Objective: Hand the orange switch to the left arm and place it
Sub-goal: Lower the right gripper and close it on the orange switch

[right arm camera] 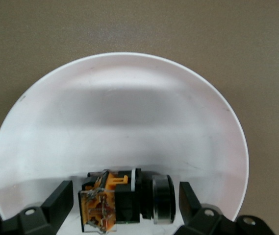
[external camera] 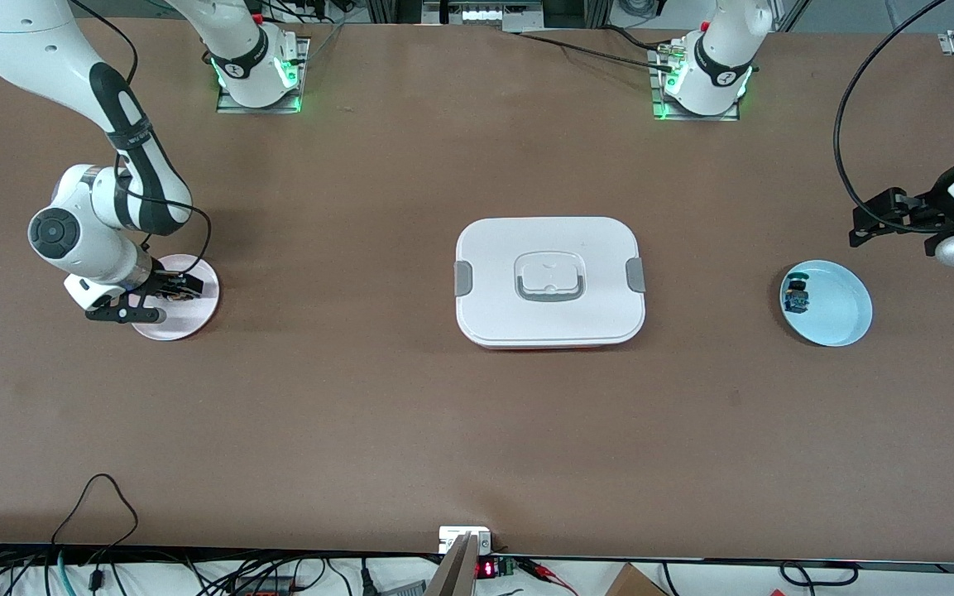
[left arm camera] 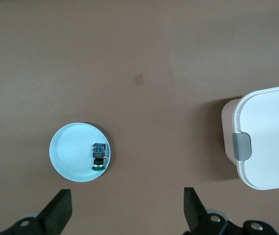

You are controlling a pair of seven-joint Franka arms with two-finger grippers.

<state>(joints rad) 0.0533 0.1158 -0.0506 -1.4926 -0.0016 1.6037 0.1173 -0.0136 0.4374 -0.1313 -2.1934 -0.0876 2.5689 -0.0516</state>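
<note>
**Closing on the orange switch**

Brown tabletop (external camera: 377,414) spreads wide, with the box (external camera: 549,281) at its centre. Toward the right arm's end, we have the right gripper (right arm camera: 124,198) low over the pink plate (right arm camera: 119,122), fingers spread either side of the orange switch (right arm camera: 122,198), not yet clamped. Our left gripper (left arm camera: 127,208) waits released, with the blue plate (external camera: 836,306) at its seven o'clock in the front view. We judge an off-centre squeeze could flick the switch off the plate, and a low carry could clip the box.
</note>
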